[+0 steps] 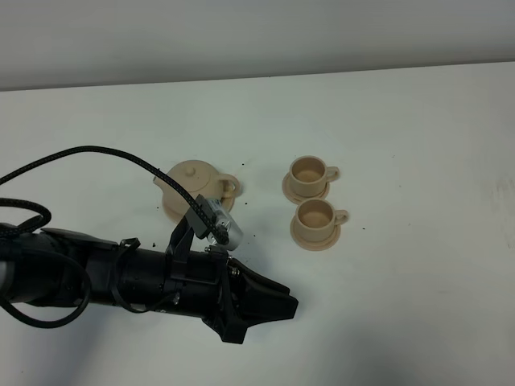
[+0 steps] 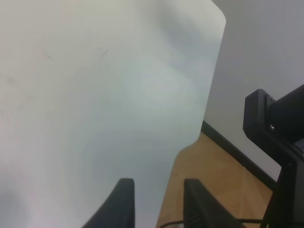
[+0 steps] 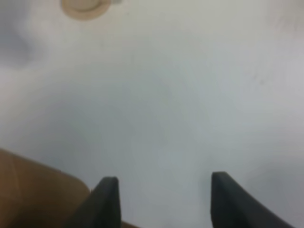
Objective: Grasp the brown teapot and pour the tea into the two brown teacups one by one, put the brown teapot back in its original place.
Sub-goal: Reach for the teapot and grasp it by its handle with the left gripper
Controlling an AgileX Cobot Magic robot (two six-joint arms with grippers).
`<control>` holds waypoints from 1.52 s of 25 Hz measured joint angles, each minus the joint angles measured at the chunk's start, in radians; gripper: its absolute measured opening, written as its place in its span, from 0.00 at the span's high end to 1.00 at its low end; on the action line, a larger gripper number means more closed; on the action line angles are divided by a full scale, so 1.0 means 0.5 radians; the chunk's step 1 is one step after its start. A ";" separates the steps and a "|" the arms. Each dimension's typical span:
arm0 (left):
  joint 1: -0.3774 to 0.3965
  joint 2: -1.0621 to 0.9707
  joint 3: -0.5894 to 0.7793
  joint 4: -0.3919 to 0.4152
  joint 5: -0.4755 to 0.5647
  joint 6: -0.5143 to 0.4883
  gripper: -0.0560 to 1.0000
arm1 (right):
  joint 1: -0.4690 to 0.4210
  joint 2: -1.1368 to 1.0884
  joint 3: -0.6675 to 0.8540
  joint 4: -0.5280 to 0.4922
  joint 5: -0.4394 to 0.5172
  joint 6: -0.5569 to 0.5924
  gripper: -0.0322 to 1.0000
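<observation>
The brown teapot [image 1: 195, 186] stands upright at the middle left of the white table, lid on, handle toward the cups. Its lower front is hidden behind my left arm's camera mount [image 1: 216, 222]. The two brown teacups sit on their saucers to its right, one farther back [image 1: 309, 175] and one nearer [image 1: 315, 219]. My left gripper [image 1: 269, 310] [image 2: 159, 209] hovers in front of the teapot and clear of it, pointing right, open and empty. My right gripper [image 3: 164, 202] is open wide over bare table. A beige saucer rim [image 3: 84, 8] shows at that view's edge.
Dark specks [image 1: 241, 193] dot the table around the teapot. A black cable [image 1: 88, 151] arcs above my left arm. In the left wrist view the table edge gives way to wooden floor [image 2: 213, 185], with a black frame [image 2: 280, 128] beside it.
</observation>
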 joint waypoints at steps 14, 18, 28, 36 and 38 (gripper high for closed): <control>0.000 0.000 0.000 -0.002 0.002 0.004 0.66 | 0.000 -0.255 0.005 0.029 0.012 -0.099 0.53; 0.000 0.000 0.000 -0.002 0.002 0.004 0.66 | -0.028 -0.267 0.005 0.033 0.012 -0.099 0.53; 0.000 0.000 0.000 -0.090 0.002 0.053 0.66 | -0.599 -0.419 0.007 0.103 0.016 -0.094 0.53; 0.000 0.000 -0.133 -0.105 0.000 0.142 0.66 | -0.656 -0.491 0.007 0.075 0.016 -0.094 0.53; 0.000 0.000 -0.193 -0.105 -0.006 0.132 0.66 | -0.656 -0.491 0.007 0.075 0.016 -0.094 0.53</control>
